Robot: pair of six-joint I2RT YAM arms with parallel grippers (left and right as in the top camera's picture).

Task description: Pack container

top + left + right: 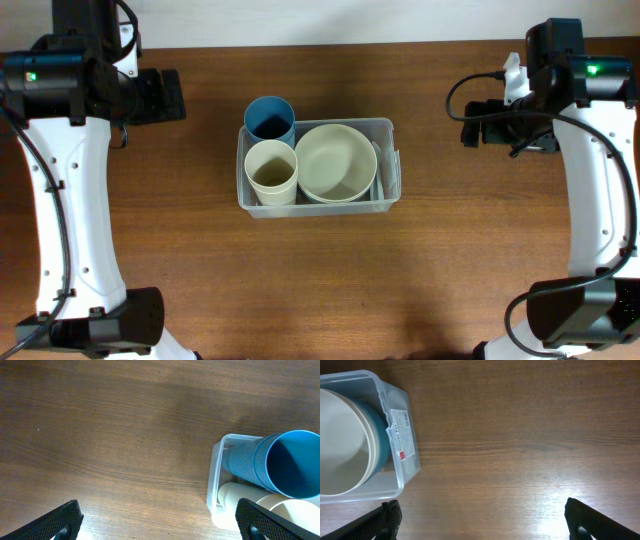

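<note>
Cradling smooth cream bowl, clear rectangular container

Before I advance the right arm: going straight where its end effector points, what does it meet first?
Probably the bare table: from the right end effector, the container sits off to the side, though depth is unclear.

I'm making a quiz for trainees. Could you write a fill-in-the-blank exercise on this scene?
1. The round cream bowl sits ___ the clear plastic rectangular container.
2. The tall plastic cup beside the tall cream cup is coloured ___.
3. The left end effector and right end effector both stand ___, holding nothing.
Missing words: inside; blue; open.
</note>
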